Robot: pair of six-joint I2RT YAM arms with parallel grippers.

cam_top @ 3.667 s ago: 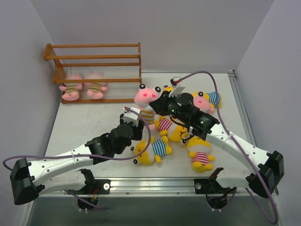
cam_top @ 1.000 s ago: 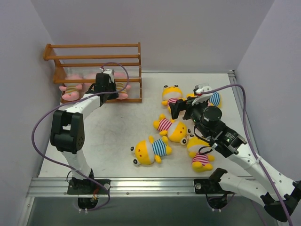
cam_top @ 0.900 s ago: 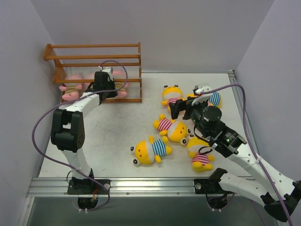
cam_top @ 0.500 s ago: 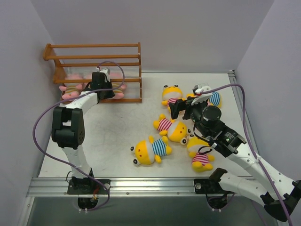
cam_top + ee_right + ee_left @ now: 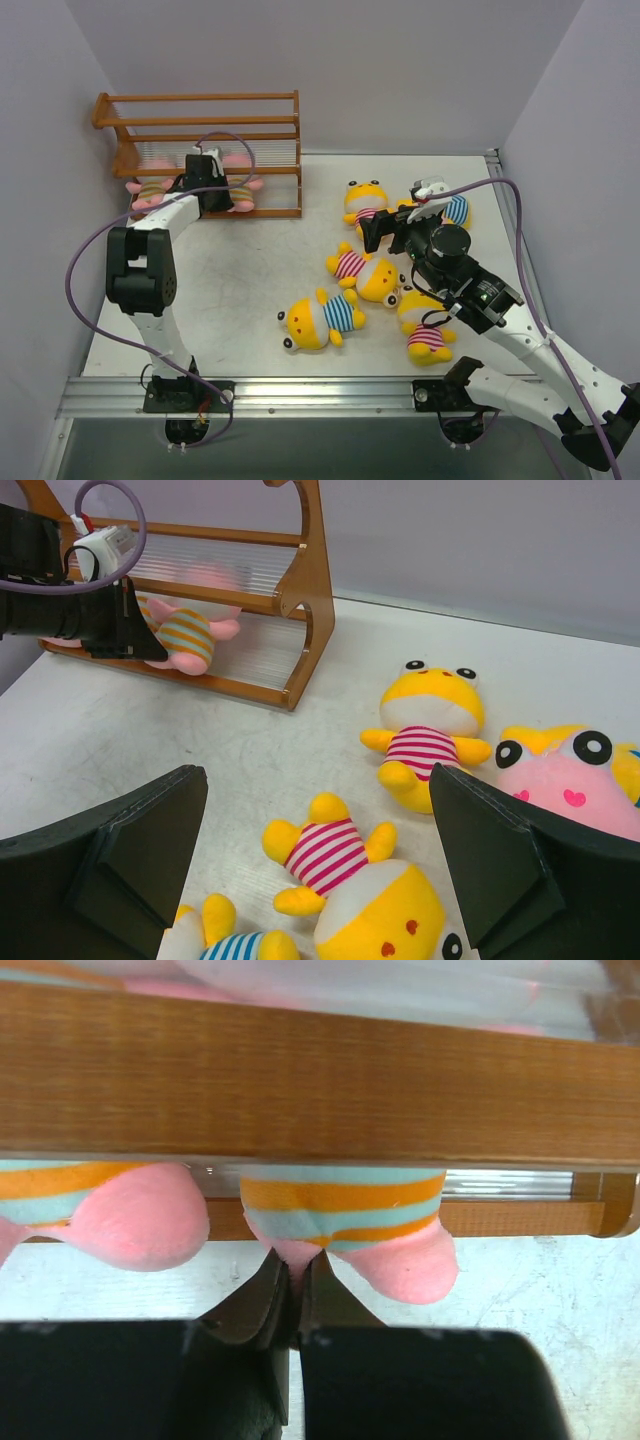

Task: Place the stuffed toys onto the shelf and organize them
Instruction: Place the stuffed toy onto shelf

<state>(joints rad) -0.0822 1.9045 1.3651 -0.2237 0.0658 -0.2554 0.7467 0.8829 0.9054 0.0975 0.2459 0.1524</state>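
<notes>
**Left end effector nips a pink toy at the shelf; right end effector is spread above the loose toys**

The left end effector reaches into the front of the shelf at its bottom tier. In the left wrist view its fingers are pressed almost together, and their tips pinch one leg of the held pink toy. This toy wears a tan-striped shirt and sits on the bottom tier, right of the shelf's middle. Its legs hang over the front rail. A neighbouring pink toy in the same kind of shirt sits just to its left on that tier, and the two are close or touching.

The right end effector hangs well to the right of the shelf with its fingers spread wide and nothing between them.

The other toys lie on the worktop, right of the shelf and in front of it:
- The pink-striped yellow toy lies closest to the shelf.
- The second pink-striped yellow toy lies further forward.
- A blue-striped yellow toy and a third pink-striped yellow toy lie farthest forward.
- A heart-cheeked pink toy lies farther from the shelf than the closest yellow one, just beside it.
</notes>
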